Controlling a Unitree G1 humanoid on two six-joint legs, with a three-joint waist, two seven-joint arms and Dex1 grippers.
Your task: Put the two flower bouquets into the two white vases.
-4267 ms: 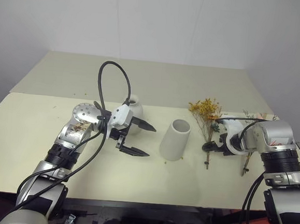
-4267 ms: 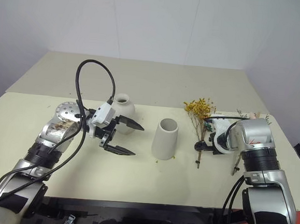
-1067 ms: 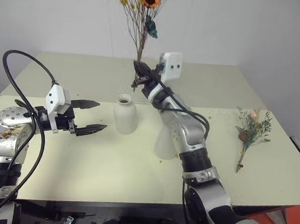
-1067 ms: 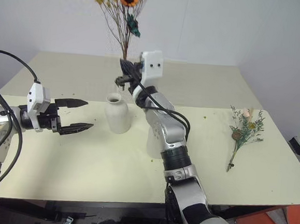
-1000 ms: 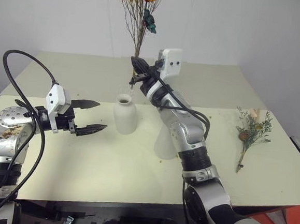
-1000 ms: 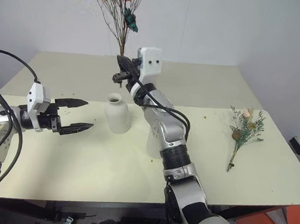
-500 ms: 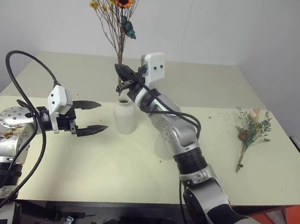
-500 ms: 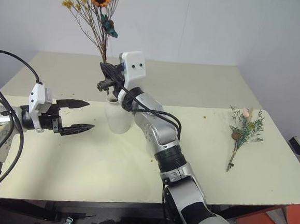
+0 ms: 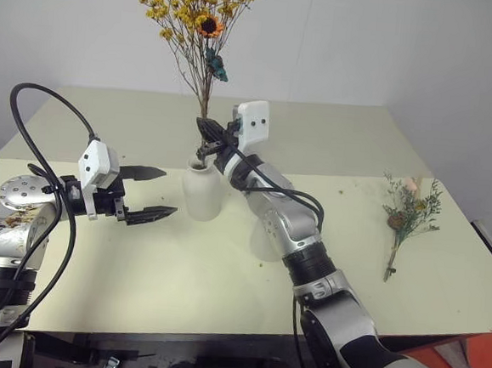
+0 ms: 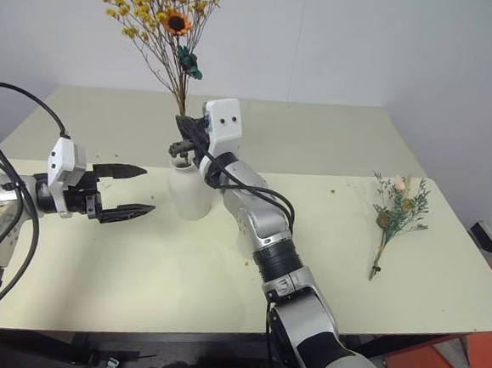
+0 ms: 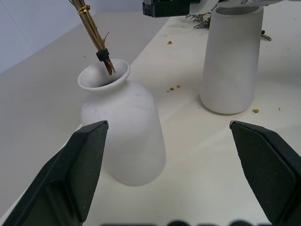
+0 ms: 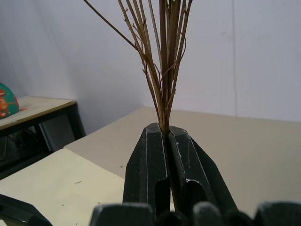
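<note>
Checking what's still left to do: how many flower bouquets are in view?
2. The yellow-orange bouquet is held by the right gripper, stem ends at the bottle-shaped vase mouth; the grey-green bouquet lies on the table.

1. No text, label, brand, number or sign can be read on anything in these views.
</note>
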